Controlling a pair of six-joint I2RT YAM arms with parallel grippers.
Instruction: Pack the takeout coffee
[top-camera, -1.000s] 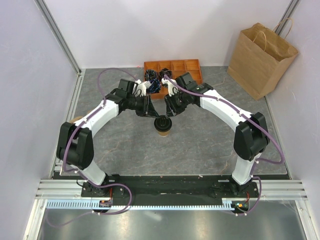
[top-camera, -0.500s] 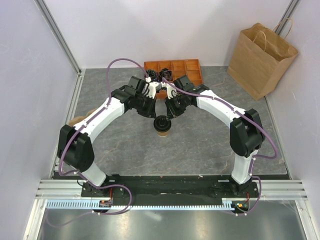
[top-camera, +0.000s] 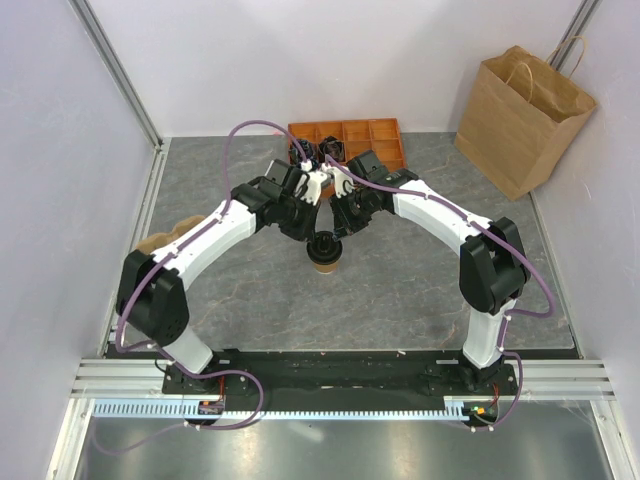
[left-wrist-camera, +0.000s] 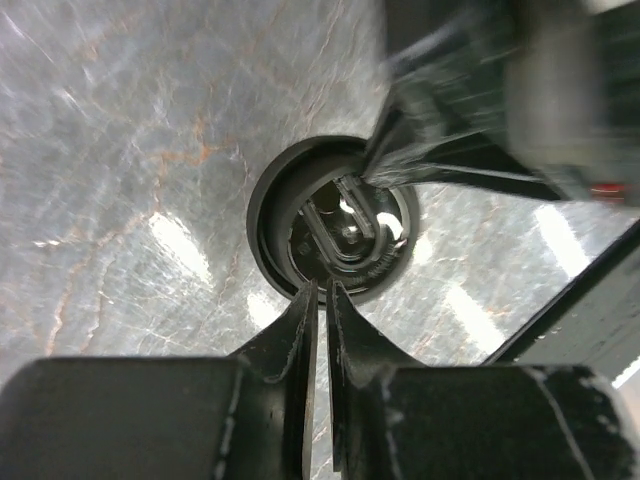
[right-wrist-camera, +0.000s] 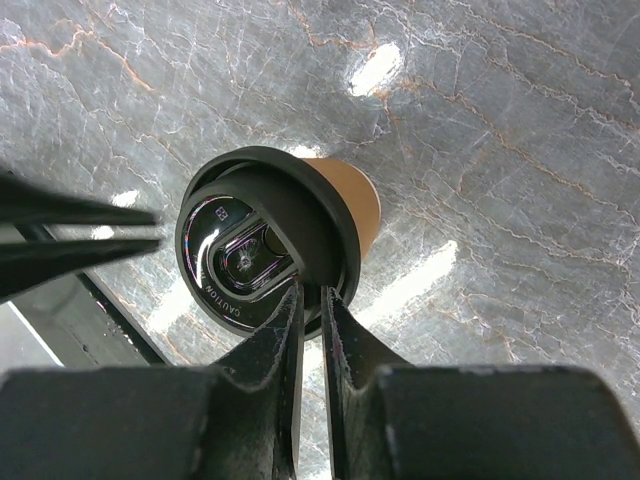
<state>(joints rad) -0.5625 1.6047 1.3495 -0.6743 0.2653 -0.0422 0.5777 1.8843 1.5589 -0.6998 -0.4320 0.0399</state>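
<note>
The takeout coffee (top-camera: 326, 252) stood mid-table (top-camera: 400, 290), its black lid (right-wrist-camera: 262, 245) on. The left gripper (left-wrist-camera: 322, 290) and right gripper (right-wrist-camera: 311, 292) met over its rim, fingers pinched nearly together, seemingly grasping nothing. The paper bag (top-camera: 525, 120) stood far off in the back right corner, so I judged the packing itself not yet begun.

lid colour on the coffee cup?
Black, glossy: round plastic lid on the small brown paper cup. Clearest in the right wrist view.
</note>
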